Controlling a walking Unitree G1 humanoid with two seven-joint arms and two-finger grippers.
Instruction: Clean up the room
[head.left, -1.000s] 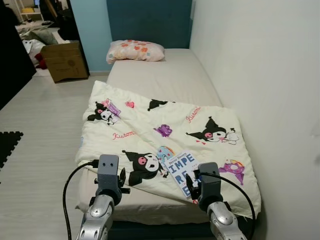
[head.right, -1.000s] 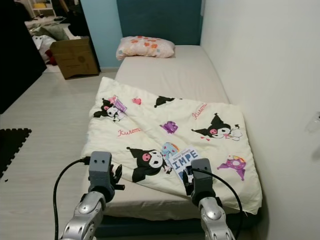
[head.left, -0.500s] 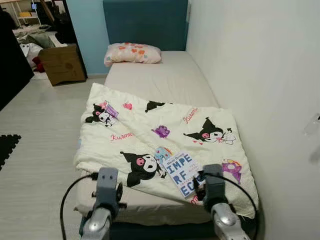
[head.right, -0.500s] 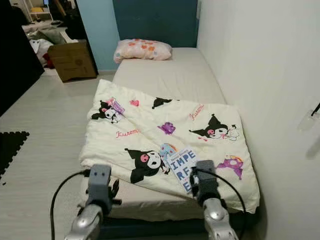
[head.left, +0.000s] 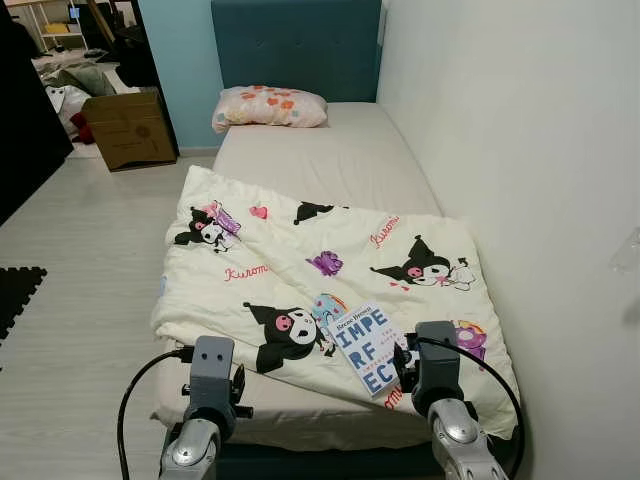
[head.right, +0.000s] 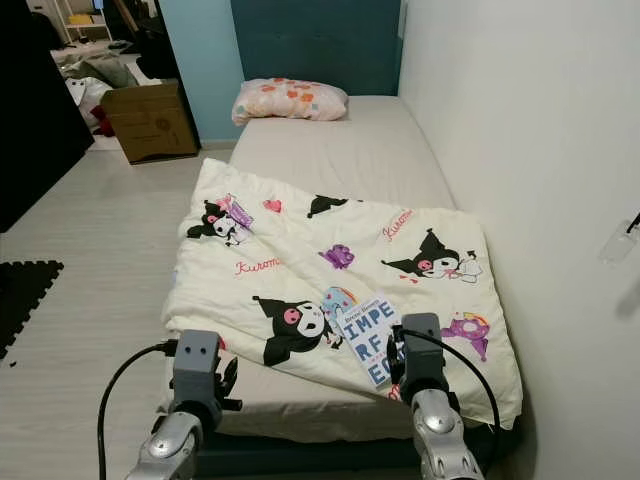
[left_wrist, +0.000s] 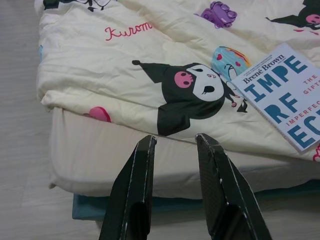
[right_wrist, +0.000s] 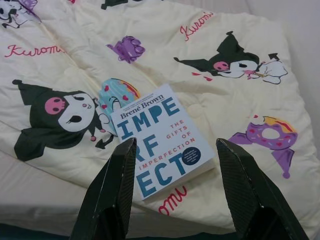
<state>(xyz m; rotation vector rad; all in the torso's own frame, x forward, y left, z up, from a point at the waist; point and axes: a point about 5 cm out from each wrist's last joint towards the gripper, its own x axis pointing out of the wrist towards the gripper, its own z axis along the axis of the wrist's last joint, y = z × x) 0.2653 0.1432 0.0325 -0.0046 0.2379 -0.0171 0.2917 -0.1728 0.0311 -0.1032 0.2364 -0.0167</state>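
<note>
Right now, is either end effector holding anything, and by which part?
Nothing is held. The right end effector hangs open above the book; the left end effector is open and empty.

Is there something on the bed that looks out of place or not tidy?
Yes. A book lies loose on the blanket near the foot of the bed, just ahead of the open right gripper. The blanket itself lies askew and bunched over the lower half, leaving the mattress bare up to the pillow.
</note>
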